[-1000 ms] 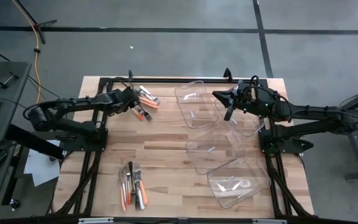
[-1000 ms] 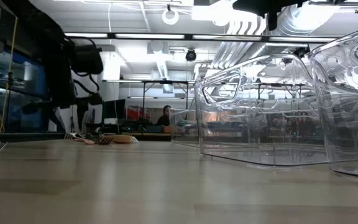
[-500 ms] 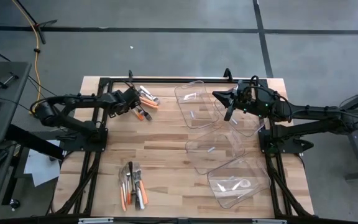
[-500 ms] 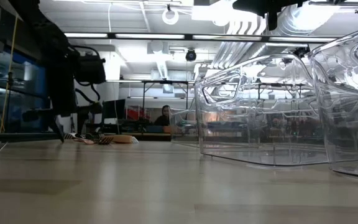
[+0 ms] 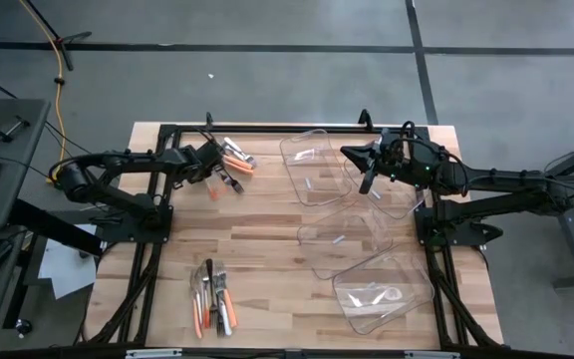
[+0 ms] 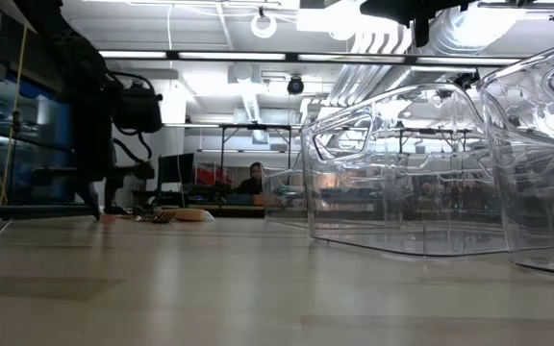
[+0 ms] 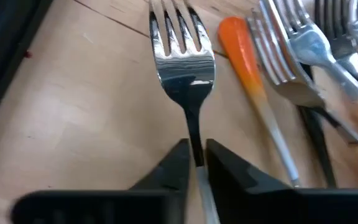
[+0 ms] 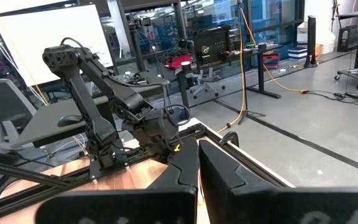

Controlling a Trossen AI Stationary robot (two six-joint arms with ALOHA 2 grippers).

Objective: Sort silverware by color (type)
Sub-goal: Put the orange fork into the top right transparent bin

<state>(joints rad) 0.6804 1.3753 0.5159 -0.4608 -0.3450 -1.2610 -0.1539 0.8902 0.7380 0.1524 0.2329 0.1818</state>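
**Left gripper pinches a steel fork's neck**

On the pale wood-grain table (image 5: 267, 234), at ten o'clock, the left gripper (image 7: 196, 163) has its dark wedge fingers clamped on a polished fork (image 7: 182, 59). An orange-handled piece (image 7: 244, 46) lies beside it. The right gripper (image 8: 197, 163), jaws together, hangs above the clear bins (image 5: 317, 165).

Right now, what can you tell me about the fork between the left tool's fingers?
The fork is all shiny metal, with four tines and a narrow neck running into a thin stem. It lies flat on the wooden table, tines pointing away from the left tool, whose two dark fingers are closed on its stem. It sits at the edge of the far-left silverware pile, beside an orange-handled utensil, apparently not touching it.
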